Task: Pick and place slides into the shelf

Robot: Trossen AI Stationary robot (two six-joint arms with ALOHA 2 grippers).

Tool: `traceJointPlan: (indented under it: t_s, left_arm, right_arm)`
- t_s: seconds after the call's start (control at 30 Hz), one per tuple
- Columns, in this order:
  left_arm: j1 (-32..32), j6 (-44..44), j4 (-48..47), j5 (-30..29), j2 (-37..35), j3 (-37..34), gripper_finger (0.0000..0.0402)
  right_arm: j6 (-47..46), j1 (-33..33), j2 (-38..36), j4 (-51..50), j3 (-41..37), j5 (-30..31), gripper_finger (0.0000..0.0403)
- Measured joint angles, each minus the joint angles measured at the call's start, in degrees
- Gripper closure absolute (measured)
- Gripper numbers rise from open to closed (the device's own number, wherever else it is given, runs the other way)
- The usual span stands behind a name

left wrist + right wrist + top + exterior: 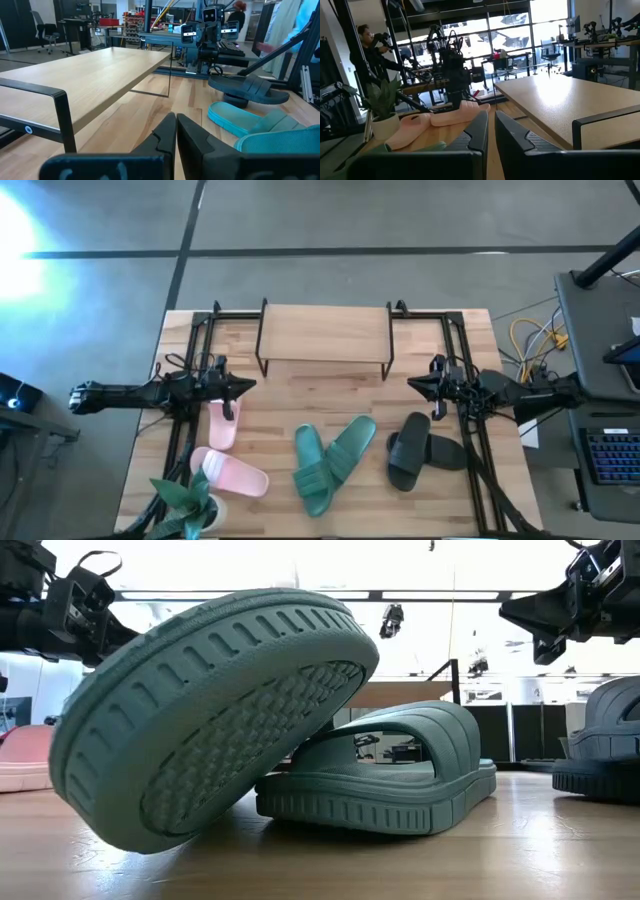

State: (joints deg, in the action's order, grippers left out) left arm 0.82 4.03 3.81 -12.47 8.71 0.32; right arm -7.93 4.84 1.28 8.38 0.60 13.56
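Currently my left gripper (248,386) and right gripper (412,385) hover empty with fingers pressed together, flanking the shelf (324,333). All six slides (333,460) lie on the table in front of the shelf, none on it.

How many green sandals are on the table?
2. Both lie in the middle of the table, in front of the shelf: the left green sandal and the right green sandal, which overlap at one end. None seem hidden.

Shelf (324,332) at table (280,390) rear, slides (334,460) in front, plant (188,502) prob. front-left
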Motion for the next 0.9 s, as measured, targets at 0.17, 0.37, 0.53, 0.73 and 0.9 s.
traceJointPlan:
  t_s: [0.17,0.37,0.53,0.73,0.9]
  left_arm:
    - [0.0,0.0,0.0,0.0,0.0,0.0,0.0402]
    - [0.0,0.0,0.0,0.0,0.0,0.0,0.0402]
    - [0.0,0.0,0.0,0.0,0.0,0.0,0.0402]
    - [0.0,0.0,0.0,0.0,0.0,0.0,0.0402]
    - [0.0,0.0,0.0,0.0,0.0,0.0,0.0402]
  right_arm:
    - [0.0,0.0,0.0,0.0,0.0,0.0,0.0376]
    - [0.0,0.0,0.0,0.0,0.0,0.0,0.0376]
    - [0.0,0.0,0.0,0.0,0.0,0.0,0.0376]
    - [0.0,0.0,0.0,0.0,0.0,0.0,0.0376]
    - [-2.2,0.0,0.0,1.2,0.0,0.7,0.0376]
